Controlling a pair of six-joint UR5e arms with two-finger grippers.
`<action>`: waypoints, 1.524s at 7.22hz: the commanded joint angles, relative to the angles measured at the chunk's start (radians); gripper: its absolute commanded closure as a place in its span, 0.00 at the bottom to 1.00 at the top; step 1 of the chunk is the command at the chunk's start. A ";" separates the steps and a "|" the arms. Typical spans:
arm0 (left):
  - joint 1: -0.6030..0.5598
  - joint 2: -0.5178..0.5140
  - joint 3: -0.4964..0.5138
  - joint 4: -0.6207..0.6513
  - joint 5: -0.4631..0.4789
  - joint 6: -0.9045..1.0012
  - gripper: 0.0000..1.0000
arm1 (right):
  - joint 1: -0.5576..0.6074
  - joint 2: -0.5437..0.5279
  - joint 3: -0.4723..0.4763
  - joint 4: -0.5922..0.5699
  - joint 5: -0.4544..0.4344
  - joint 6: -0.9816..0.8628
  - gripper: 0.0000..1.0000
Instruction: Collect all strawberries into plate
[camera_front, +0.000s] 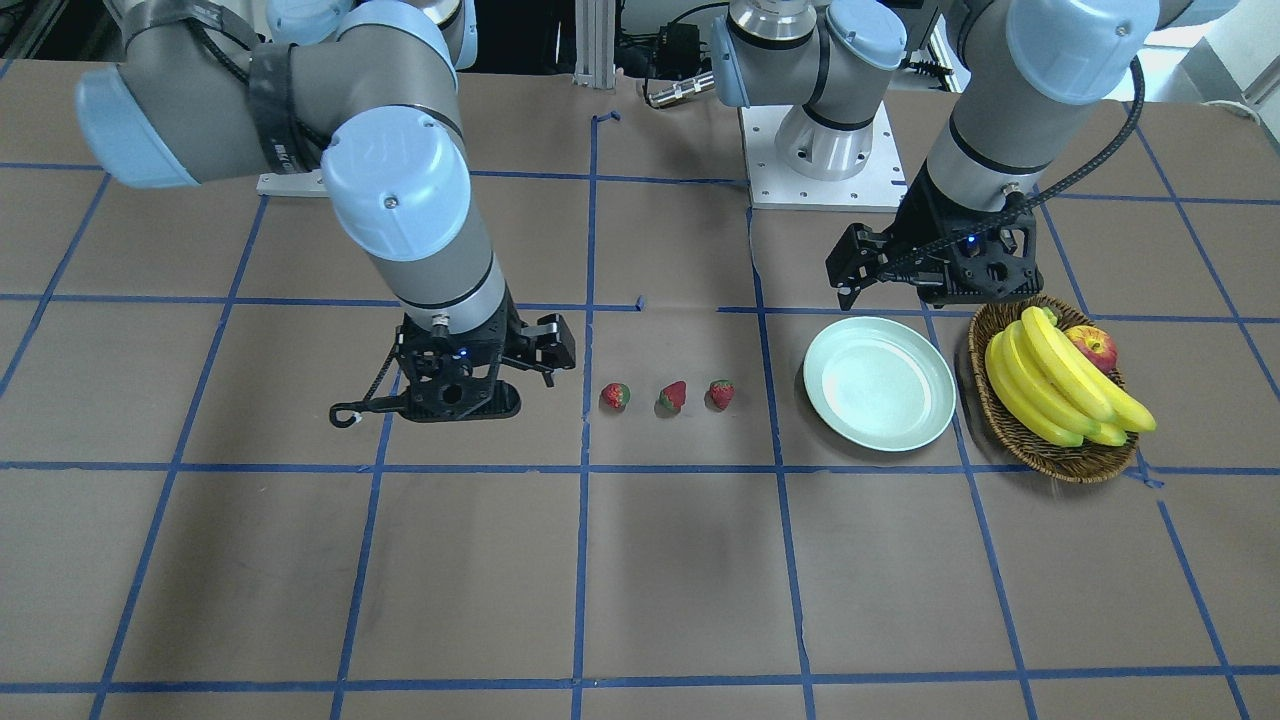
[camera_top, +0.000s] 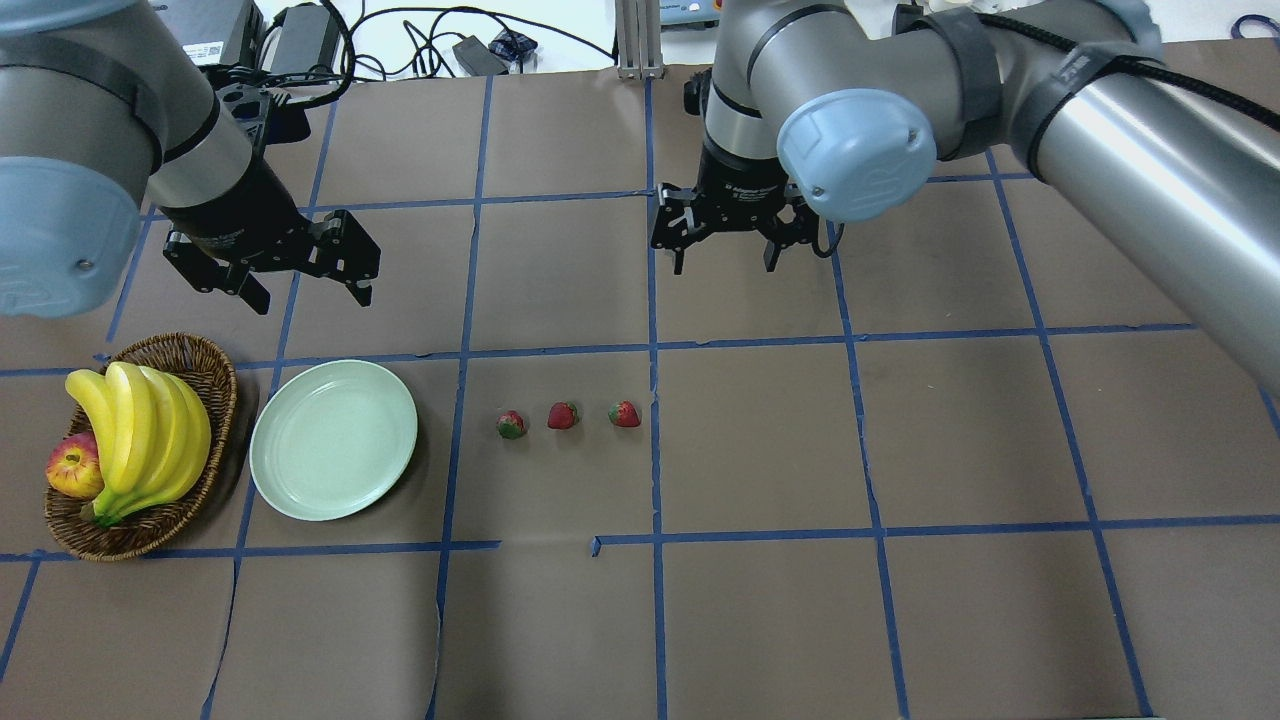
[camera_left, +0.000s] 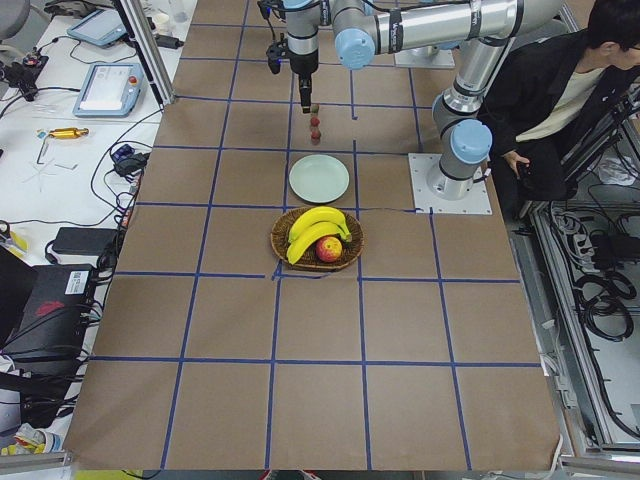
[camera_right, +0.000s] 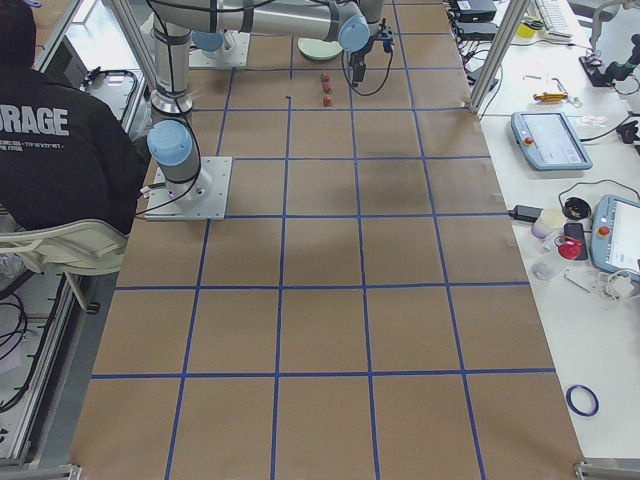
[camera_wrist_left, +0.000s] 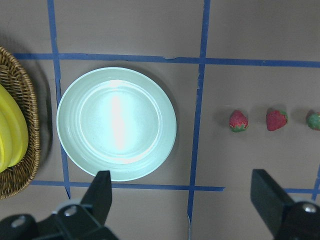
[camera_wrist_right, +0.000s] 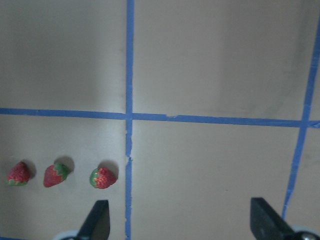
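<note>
Between the two arms, on the brown paper worktop (camera_top: 760, 450), three strawberries (camera_top: 563, 415) lie in a short straight row. Each is apart from its neighbours and none is in the plate (camera_top: 333, 440), so the collecting looks not yet begun. They are tiny next to the plate, red and dimpled with green leafy caps. The one nearest the plate (camera_top: 511, 424) turns most of its green upward, while the one at the far end (camera_top: 625, 413) sits just beside a blue tape line (camera_top: 655, 440). The gaps between them probably leave room to pinch one without nudging the next. The plate is pale mint, glossy and empty, and it rests just beside the row on the robot's left, so each carry should be short. Beyond it a wicker basket (camera_top: 215, 370) holds bananas (camera_top: 140, 440) and an apple (camera_top: 72, 467), which are no part of the job. The left fingers (camera_wrist_left: 102, 195) are spread wide with nothing between them, hovering on the robot's side of the plate. The right fingers (camera_wrist_right: 264, 220) are also spread wide and empty, poised on the robot's side of the row near its far end. Both seem set to descend, though such small fruit would call for closing a long way from that wide spread.
</note>
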 joint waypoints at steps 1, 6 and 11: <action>0.000 -0.008 0.000 0.009 -0.003 -0.005 0.00 | -0.073 -0.070 0.000 0.076 -0.081 -0.114 0.00; -0.029 -0.026 0.001 0.012 -0.012 -0.071 0.00 | -0.110 -0.169 -0.017 0.141 -0.192 -0.107 0.00; -0.096 -0.042 0.004 0.021 -0.015 -0.117 0.00 | -0.088 -0.153 0.050 0.106 -0.130 -0.061 0.00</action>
